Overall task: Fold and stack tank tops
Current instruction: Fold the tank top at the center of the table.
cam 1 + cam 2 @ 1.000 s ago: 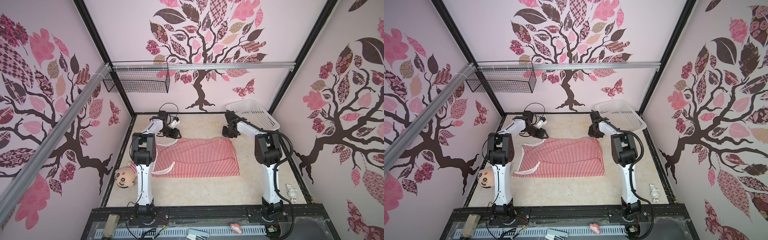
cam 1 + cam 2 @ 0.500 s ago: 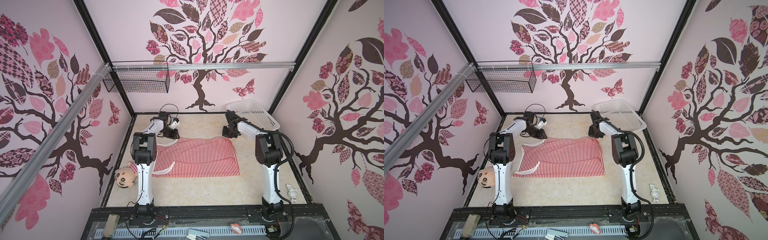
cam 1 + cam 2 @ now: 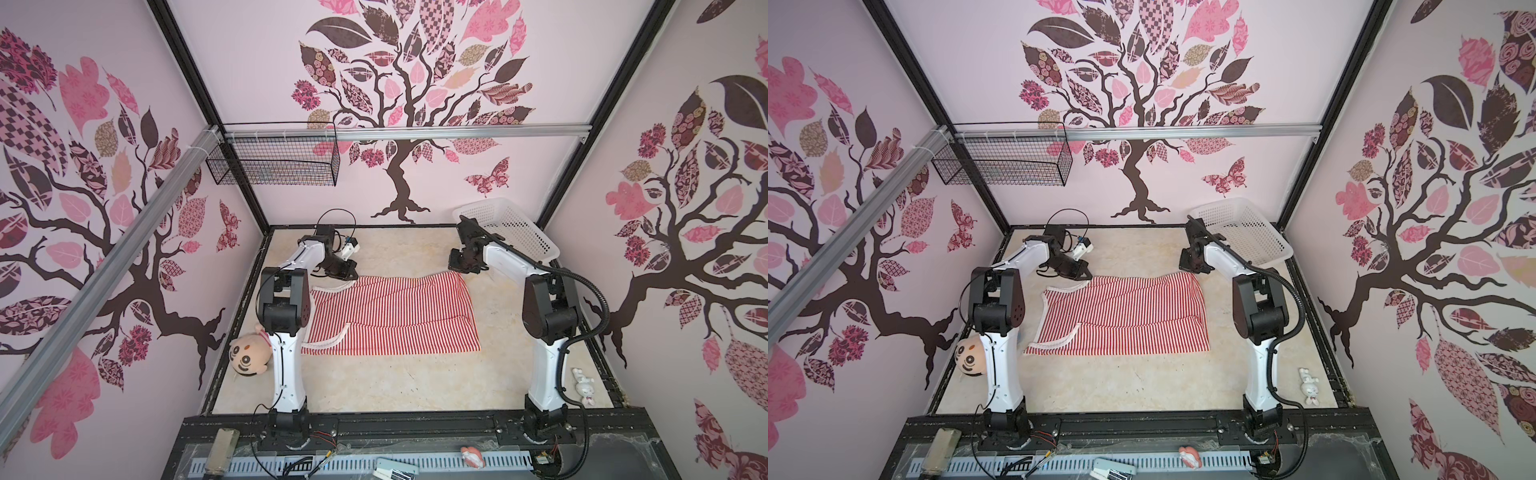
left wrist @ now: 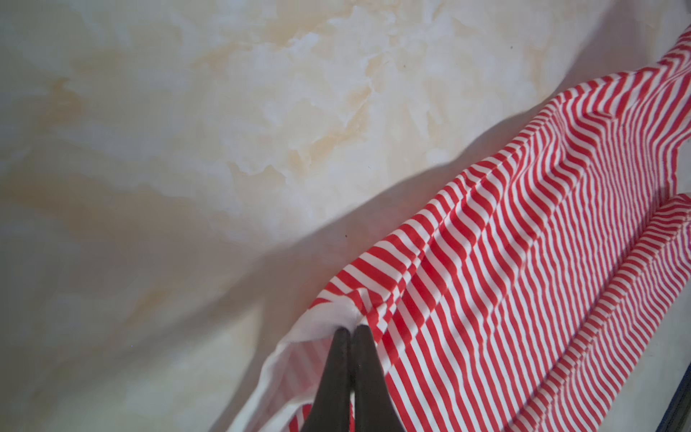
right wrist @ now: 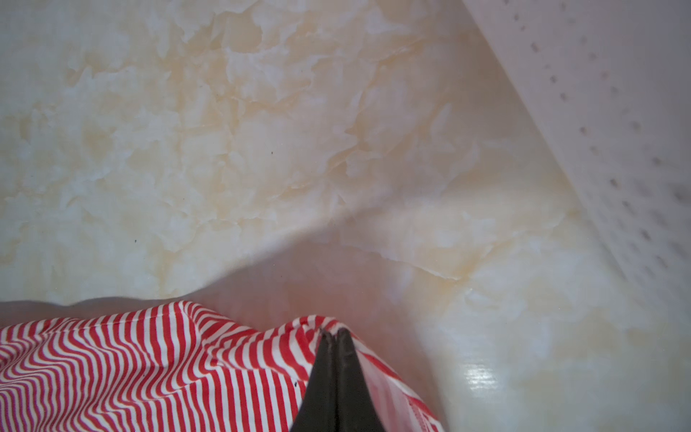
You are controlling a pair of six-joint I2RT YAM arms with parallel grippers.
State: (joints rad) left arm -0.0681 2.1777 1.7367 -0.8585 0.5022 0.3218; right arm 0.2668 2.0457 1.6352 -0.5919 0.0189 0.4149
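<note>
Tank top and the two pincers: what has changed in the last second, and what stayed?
The left pincer has closed on the white-trimmed far corner of the tank top, the right pincer on its other far corner. The arms hardly moved. The top still lies spread out; the white basket stayed.

Overhead stereo pair, close wrist views

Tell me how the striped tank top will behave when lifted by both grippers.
Likely floppy: the tank top ripples and bunches where the left gripper and right gripper pinch it, so its middle should sag between them. Probably light, since the fabric looks thin. Its near half, flat on the table, may drag.
</note>
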